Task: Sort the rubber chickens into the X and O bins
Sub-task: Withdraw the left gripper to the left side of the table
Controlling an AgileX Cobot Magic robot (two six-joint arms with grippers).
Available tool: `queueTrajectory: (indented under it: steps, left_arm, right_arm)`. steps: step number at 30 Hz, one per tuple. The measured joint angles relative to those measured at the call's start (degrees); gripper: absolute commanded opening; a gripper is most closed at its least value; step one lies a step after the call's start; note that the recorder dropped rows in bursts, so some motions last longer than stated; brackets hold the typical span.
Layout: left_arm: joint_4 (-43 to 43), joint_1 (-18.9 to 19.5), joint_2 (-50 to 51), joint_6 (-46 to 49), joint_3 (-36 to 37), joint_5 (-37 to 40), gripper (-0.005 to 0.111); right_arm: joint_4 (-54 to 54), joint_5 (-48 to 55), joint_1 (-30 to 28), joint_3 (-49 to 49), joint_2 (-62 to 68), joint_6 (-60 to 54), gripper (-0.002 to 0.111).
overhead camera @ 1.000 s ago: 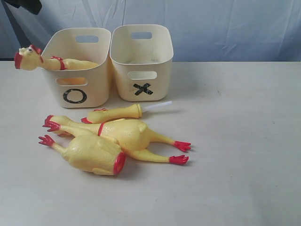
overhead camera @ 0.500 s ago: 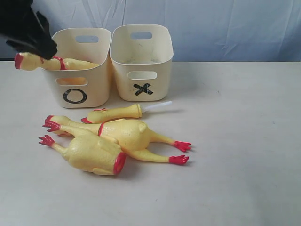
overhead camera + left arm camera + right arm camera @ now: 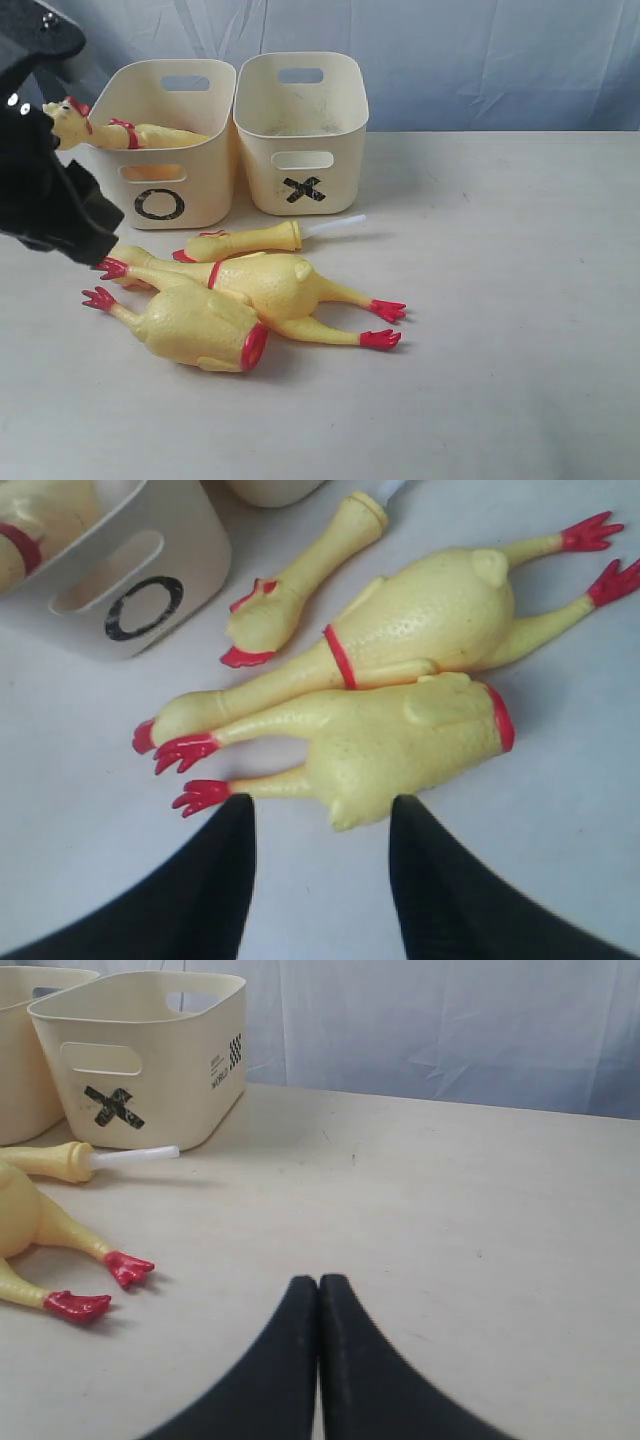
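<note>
Within the last second the left arm has swung in from the far edge and dropped in front of the bins. Its left pincer point(image 3: 322, 875) now hangs well above the table point(image 3: 500, 300) with the fingers spread and nothing between them. That reads as one bird already sorted and the arm setting up for the next pick. Behind the pincer stands the O bin point(image 3: 205, 170), holding a whole rubber chicken point(image 3: 150, 135) whose head pokes out over the rim on the arm's side, much as it did a second ago. Just ahead of the spread fingertips lies the headless body point(image 3: 400, 750), its red feet nearest them. Touching it on the far side is a second whole chicken point(image 3: 430, 620), and beyond that the neck piece point(image 3: 310, 570), with a white tube at one end. All three are unmoved and still to be sorted. Further right, past the O bin and touching it, the X bin point(image 3: 335, 150) shows nothing inside. Well apart from the pile, the right pincer point(image 3: 319, 1360) sits with its fingers pressed together over bare table, pinching nothing.
</note>
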Motion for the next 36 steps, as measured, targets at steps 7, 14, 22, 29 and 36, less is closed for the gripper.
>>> queueTrajectory:
  steps: [7, 14, 22, 29, 36]
  left_arm:
    - [-2.06, 0.00, -6.44, -0.67, 8.90, -4.24, 0.041]
    - [-2.18, -0.13, -12.64, -1.76, 15.97, -6.89, 0.041]
    - [-3.38, -0.13, -17.41, -2.85, 18.99, -8.61, 0.041]
    - [-4.08, -0.13, -19.58, -2.96, 18.99, -5.94, 0.041]
    - [-4.98, -0.13, -20.41, -2.96, 18.99, -4.66, 0.041]
  right_arm:
    - [0.00, 0.00, 0.00, 0.00, 0.00, 0.00, 0.000]
    - [11.41, -4.43, 0.00, 0.00, 0.00, 1.28, 0.000]
    - [21.64, -12.56, 0.00, 0.00, 0.00, 1.08, 0.000]
    - [21.64, -24.11, 0.00, 0.00, 0.00, 0.97, 0.000]
    - [23.64, -31.46, 0.00, 0.00, 0.00, 5.64, 0.000]
